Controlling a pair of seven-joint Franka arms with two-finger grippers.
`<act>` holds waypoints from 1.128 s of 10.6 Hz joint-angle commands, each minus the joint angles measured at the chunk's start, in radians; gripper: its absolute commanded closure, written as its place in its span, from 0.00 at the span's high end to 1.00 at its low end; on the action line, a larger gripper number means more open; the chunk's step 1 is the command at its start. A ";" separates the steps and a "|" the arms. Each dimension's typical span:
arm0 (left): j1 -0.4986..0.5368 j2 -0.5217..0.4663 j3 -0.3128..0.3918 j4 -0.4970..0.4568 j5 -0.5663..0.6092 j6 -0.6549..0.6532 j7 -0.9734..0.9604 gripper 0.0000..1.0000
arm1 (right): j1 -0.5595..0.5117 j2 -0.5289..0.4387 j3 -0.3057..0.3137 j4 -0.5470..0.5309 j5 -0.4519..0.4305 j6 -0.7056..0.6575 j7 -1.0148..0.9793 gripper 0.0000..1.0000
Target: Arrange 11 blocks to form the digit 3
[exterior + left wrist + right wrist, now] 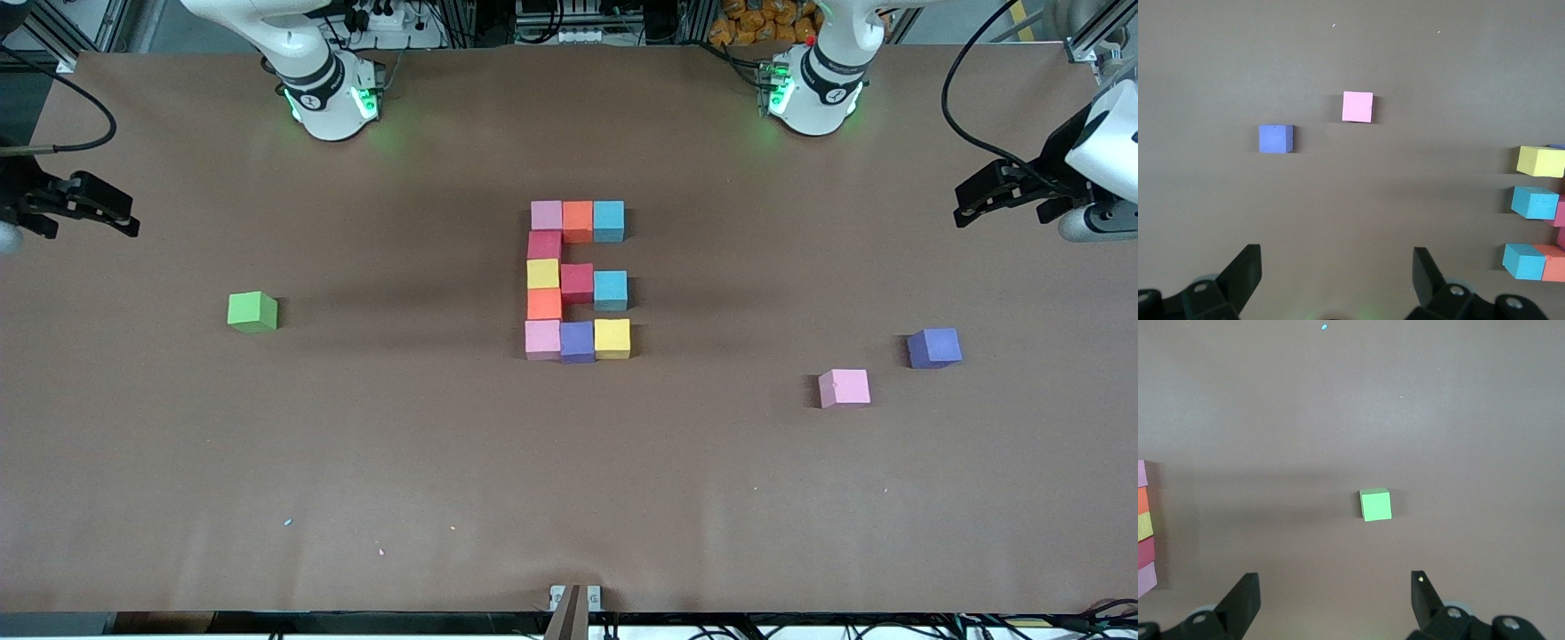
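- Left gripper [969, 206]: jaws spread wide, nothing in them, hanging over the bare table edge at the left arm's end. Arm is waiting.
- Right gripper [124, 218]: same story, jaws wide apart and empty, over the table edge at the right arm's end. Also waiting.
- The digit 3 [578, 280]: mid-table, eleven cubes touching. Farthest bar from the front camera is pink, orange, light blue. Middle bar ends in a dark red and a light blue cube. Nearest bar is pink, purple, yellow. The joining column runs down the side toward the right arm's end: dark red, yellow, orange.
- Loose purple block [933, 348] and loose pink block [844, 388]: toward the left arm's end, near each other but apart; the pink one is nearer the front camera.
- Green cube [252, 312]: alone toward the right arm's end, well apart from the figure.
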 commanded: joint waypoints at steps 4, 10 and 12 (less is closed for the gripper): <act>-0.009 -0.003 0.007 0.004 -0.025 -0.005 0.010 1.00 | 0.006 0.017 -0.006 0.035 -0.002 -0.011 -0.003 1.00; -0.009 -0.012 0.005 0.006 -0.022 -0.003 0.008 1.00 | 0.006 0.020 -0.006 0.046 0.001 0.005 -0.003 1.00; -0.009 -0.015 0.001 0.006 -0.022 -0.003 0.007 1.00 | 0.006 0.020 -0.006 0.046 0.001 0.005 -0.003 1.00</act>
